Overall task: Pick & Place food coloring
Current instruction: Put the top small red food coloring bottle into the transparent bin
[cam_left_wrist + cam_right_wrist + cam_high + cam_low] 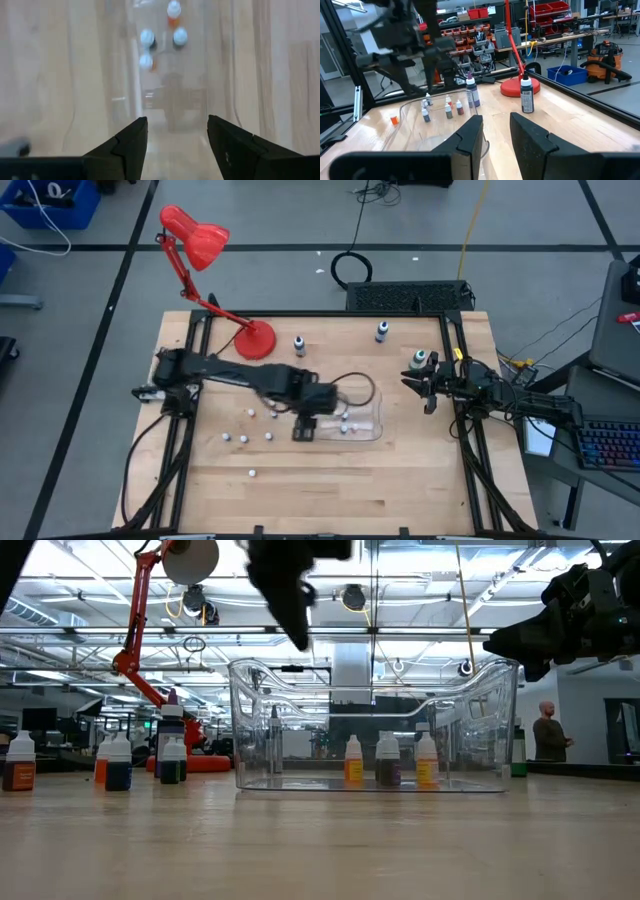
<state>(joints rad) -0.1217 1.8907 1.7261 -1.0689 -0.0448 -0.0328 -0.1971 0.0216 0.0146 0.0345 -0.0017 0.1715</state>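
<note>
The food coloring is a set of tiny white-capped bottles. Some (388, 760) stand upright on the floor of a clear plastic container (372, 427) at mid-table, and they show from above in the left wrist view (146, 36). Others (245, 438) stand loose on the wood to the container's left. My left gripper (177, 145) hangs open above the container's left end (305, 425), well clear of the bottles, with nothing between its fingers. My right gripper (425, 385) waits at the table's right side, level, fingers a little apart and empty (496, 137).
A red desk lamp (255, 340) stands at the far left. Three taller dark bottles (299, 345), (381, 331), (421, 360) stand along the far side. One loose small bottle (252, 473) stands nearer the front. Bare wood lies along the near edge.
</note>
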